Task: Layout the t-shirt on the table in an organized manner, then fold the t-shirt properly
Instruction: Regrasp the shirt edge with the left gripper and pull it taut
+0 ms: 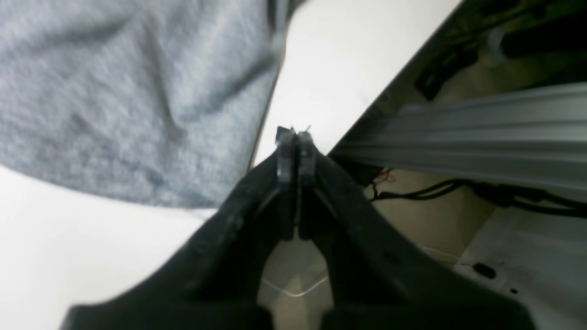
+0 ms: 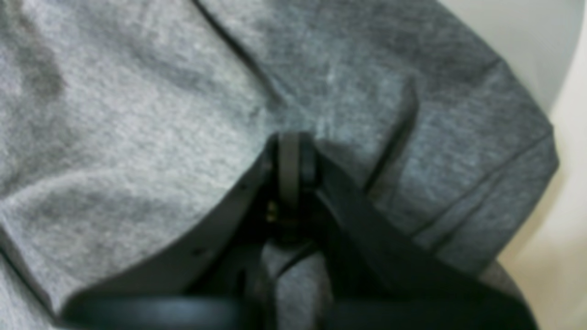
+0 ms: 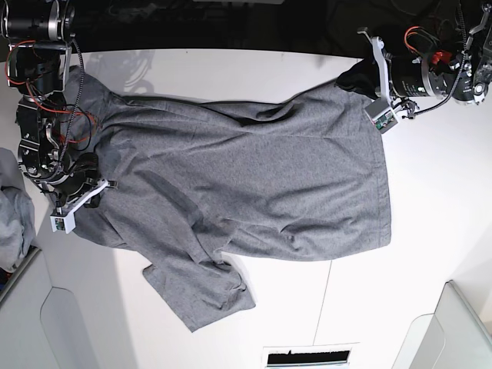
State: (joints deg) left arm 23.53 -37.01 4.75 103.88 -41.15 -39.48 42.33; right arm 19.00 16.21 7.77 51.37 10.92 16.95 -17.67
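1. On the white table (image 3: 231,323) lies the grey t-shirt (image 3: 254,184), spread out wide across the middle.
2. One short sleeve (image 3: 201,298) sticks out toward the near edge in the base view, and it is a bit crumpled.
3. The thin dark seam line (image 3: 323,300) of the table runs out from under the shirt's edge.
4. The left gripper (image 1: 294,134) is at one corner of the shirt, near the far edge of the table. Its two jaws are pressed together. In the left wrist view nothing sits between the tips, and the grey cloth is off to the side of them.
5. The right gripper (image 2: 290,140) is at the other end of the shirt, where the cloth is bunched up. Its jaws are closed too. The tips rest right on the grey cloth, but the picture is blurry, so I cannot tell if they pinch any of it.
6. A paler bundle of cloth (image 3: 14,227) sits at the side of the base view, beside the right arm.
7. Light grey bins (image 3: 453,330) stand at the near corners.
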